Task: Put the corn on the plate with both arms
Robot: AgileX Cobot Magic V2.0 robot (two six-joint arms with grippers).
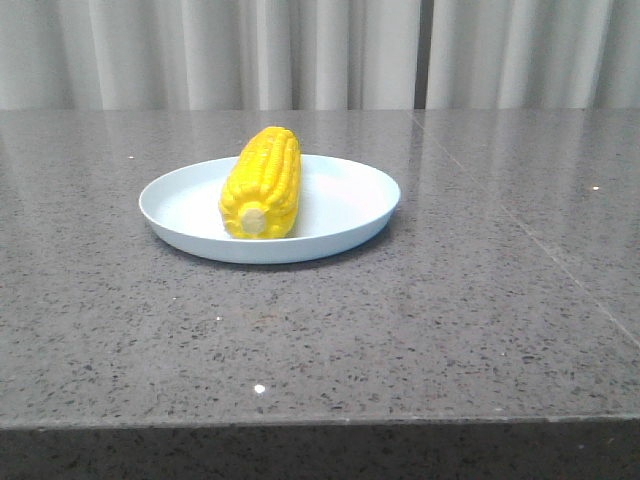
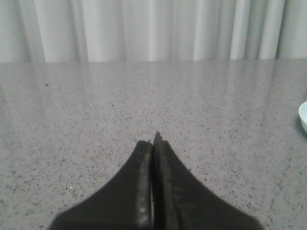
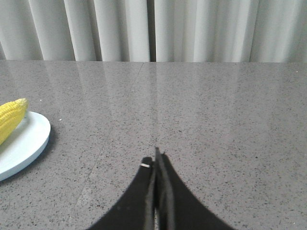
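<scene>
The corn (image 1: 262, 182) lies on the plate (image 1: 345, 200), resting a little toward the plate's left half, its pale stub end turned toward the table's near edge and its tapered tip pointing toward the far edge. The plate sits on the grey speckled table (image 1: 420, 320), roughly midway between the near and far edges and somewhat left of the table's middle. White curtains (image 1: 300, 50) hang behind the far edge.

Neither arm shows in the front view. In the left wrist view the left gripper (image 2: 154, 142) has its two black fingers pressed together with nothing between them, held well above bare table, with only a sliver of the plate's rim (image 2: 303, 115) at the side of that picture. In the right wrist view the right gripper (image 3: 156, 159) is likewise closed and empty, its fingers meeting at the tips, over bare table well apart from the plate (image 3: 24, 143); the corn's tip (image 3: 11, 117) shows on the plate there. Neither gripper touches the corn or the plate.
</scene>
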